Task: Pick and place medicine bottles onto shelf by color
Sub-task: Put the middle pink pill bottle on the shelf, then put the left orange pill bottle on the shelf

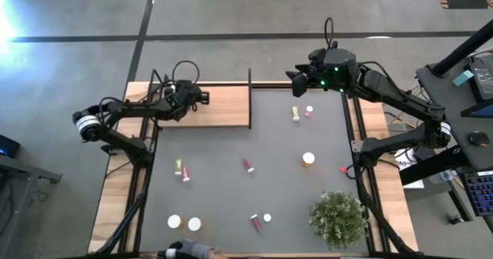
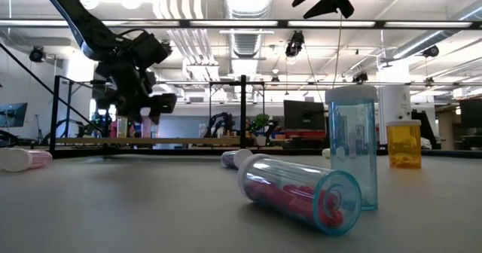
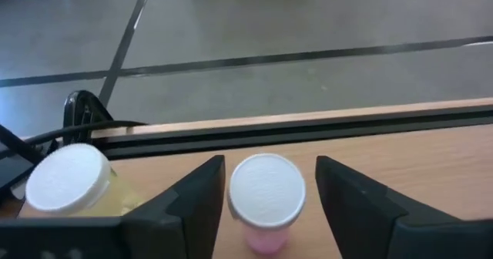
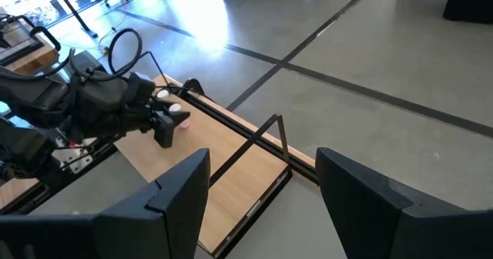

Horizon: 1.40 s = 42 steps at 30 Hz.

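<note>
Where the light-wood shelf [image 1: 223, 107] lies at the upper left of the high view, a pink bottle [image 3: 267, 205] with a white cap stands upright on it, between the fingers of the left gripper [image 3: 269, 205]. The fingers stand apart with a narrow gap on each side of the cap, so they do not clamp it. Just beside it, at the lower left of the left wrist view, a yellow-green bottle [image 3: 71, 183] also stands on the shelf. A thin dark frame [image 4: 266, 139] rises along the shelf's right end.

The other bottles are scattered over the dark tabletop [image 1: 231, 174]: a yellow-green one [image 1: 296, 113] and a small capped one [image 1: 309, 110] at the upper centre right, an orange one [image 1: 308, 159] below them, a pink one [image 1: 248, 166] lying at centre, a pair [image 1: 182, 169] at centre left, two white caps [image 1: 184, 223] at lower left, and a pink one [image 1: 256, 222] at lower centre. A bushy green plant [image 1: 337, 217] sits at lower right.

The right gripper [image 4: 262, 205] hangs high above the table's upper right edge, fingers wide apart and holding nothing.
</note>
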Each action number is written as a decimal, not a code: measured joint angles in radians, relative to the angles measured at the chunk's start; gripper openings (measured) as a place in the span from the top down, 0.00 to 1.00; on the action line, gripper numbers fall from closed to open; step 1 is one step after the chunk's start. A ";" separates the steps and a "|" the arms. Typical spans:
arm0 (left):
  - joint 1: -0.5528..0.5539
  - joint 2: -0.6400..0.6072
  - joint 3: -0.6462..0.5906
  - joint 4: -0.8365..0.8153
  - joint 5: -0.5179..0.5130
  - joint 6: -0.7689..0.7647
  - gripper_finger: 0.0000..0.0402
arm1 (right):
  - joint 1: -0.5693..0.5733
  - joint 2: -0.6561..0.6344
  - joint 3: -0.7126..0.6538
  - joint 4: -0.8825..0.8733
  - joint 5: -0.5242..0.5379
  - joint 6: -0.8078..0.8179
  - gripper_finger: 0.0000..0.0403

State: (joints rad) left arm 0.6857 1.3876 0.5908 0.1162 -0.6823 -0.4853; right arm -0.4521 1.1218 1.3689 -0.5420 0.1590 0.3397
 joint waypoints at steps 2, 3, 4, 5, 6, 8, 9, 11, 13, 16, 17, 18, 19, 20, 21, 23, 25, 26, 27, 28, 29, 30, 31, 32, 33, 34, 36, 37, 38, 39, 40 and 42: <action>0.000 -0.009 0.000 -0.001 0.001 0.022 0.51 | 0.000 0.000 0.000 0.000 0.000 0.000 0.44; 0.000 -0.017 0.000 -0.001 0.001 0.026 0.51 | 0.000 0.000 0.000 0.000 0.000 0.000 0.44; 0.000 -0.026 0.000 0.000 0.003 0.028 0.51 | 0.000 0.000 0.000 0.000 0.000 0.000 0.44; 0.000 -0.035 -0.001 0.001 0.006 0.028 0.51 | 0.000 0.000 0.000 0.000 0.000 0.000 0.44; -0.001 -0.045 -0.003 0.000 0.009 0.028 0.51 | 0.000 0.000 0.000 0.000 0.000 0.000 0.44; -0.003 -0.067 -0.004 0.000 0.019 0.031 0.51 | 0.000 0.000 0.000 0.000 0.000 0.000 0.44; -0.005 -0.082 -0.004 0.000 0.021 0.039 0.51 | 0.000 0.000 0.000 0.000 0.000 0.000 0.44; -0.010 -0.116 -0.004 0.000 0.022 0.079 0.51 | 0.000 0.000 0.000 0.000 0.000 0.000 0.44; -0.018 -0.150 -0.002 0.000 0.022 0.126 0.51 | 0.000 0.000 0.000 0.000 0.000 0.000 0.44; -0.036 -0.215 0.005 0.004 0.022 0.200 0.51 | 0.000 0.000 0.000 0.000 0.000 0.000 0.44; -0.046 -0.235 0.008 0.007 0.022 0.225 0.51 | 0.000 0.000 0.000 0.000 0.000 0.000 0.44; -0.058 -0.256 0.011 0.007 0.022 0.248 0.51 | 0.000 0.000 0.000 0.000 0.000 0.000 0.44; -0.072 -0.276 0.014 0.005 0.022 0.272 0.51 | 0.000 0.000 0.000 0.000 0.000 0.000 0.44; -0.089 -0.294 0.018 0.004 0.023 0.294 0.51 | 0.000 0.000 0.000 0.000 0.000 0.000 0.44; -0.109 -0.313 0.023 0.005 0.022 0.315 0.51 | 0.000 0.000 0.000 0.000 0.000 0.000 0.44; -0.156 -0.346 0.032 0.005 0.023 0.346 0.51 | 0.000 0.000 0.000 0.000 0.000 0.000 0.44; -0.219 -0.369 0.044 0.005 0.022 0.367 0.51 | 0.000 0.000 0.000 0.000 0.000 0.000 0.44; -0.255 -0.377 0.049 0.005 0.022 0.369 0.51 | 0.000 0.000 0.000 0.000 0.000 0.000 0.44; -0.291 -0.383 0.055 0.005 0.023 0.369 0.51 | 0.000 0.000 0.000 0.000 0.000 0.000 0.44; -0.328 -0.387 0.061 0.005 0.024 0.370 0.51 | 0.000 0.000 0.000 0.000 0.000 0.000 0.44; -0.366 -0.388 0.065 0.005 0.025 0.370 0.51 | 0.000 0.000 0.000 0.000 0.000 0.000 0.44; -0.405 -0.389 0.069 0.004 0.025 0.370 0.51 | 0.000 0.000 0.000 0.000 0.000 0.000 0.44; -0.442 -0.386 0.072 0.005 0.024 0.370 0.51 | 0.000 0.000 0.000 0.000 0.000 0.000 0.44; -0.479 -0.381 0.074 0.004 0.022 0.370 0.51 | 0.000 0.000 0.000 0.000 0.000 0.000 0.44; -0.515 -0.375 0.075 0.004 0.020 0.369 0.51 | 0.000 0.000 0.000 0.000 0.000 0.000 0.44; -0.551 -0.368 0.075 0.003 0.017 0.365 0.51 | 0.000 0.000 0.000 0.000 0.000 0.000 0.44; -0.617 -0.348 0.077 0.002 0.005 0.364 0.51 | 0.000 0.000 0.000 0.000 0.000 0.000 0.44; -0.648 -0.335 0.079 0.000 -0.006 0.362 0.51 | 0.000 0.000 0.000 0.000 0.000 0.000 0.44; -0.677 -0.324 0.081 0.000 -0.012 0.360 0.51 | 0.000 0.000 0.000 0.000 0.000 0.000 0.44; -0.707 -0.312 0.085 -0.001 -0.024 0.352 0.51 | 0.000 0.000 0.000 0.000 0.000 0.000 0.44; -0.732 -0.300 0.091 0.000 -0.036 0.332 0.51 | 0.000 0.000 0.000 0.000 0.000 0.000 0.44; -0.777 -0.279 0.108 -0.008 -0.052 0.273 0.51 | 0.000 0.000 0.000 0.000 0.000 0.000 0.44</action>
State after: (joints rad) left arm -0.0917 1.1091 0.6987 0.1078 -0.7342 -0.2125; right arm -0.4521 1.1219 1.3689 -0.5423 0.1589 0.3397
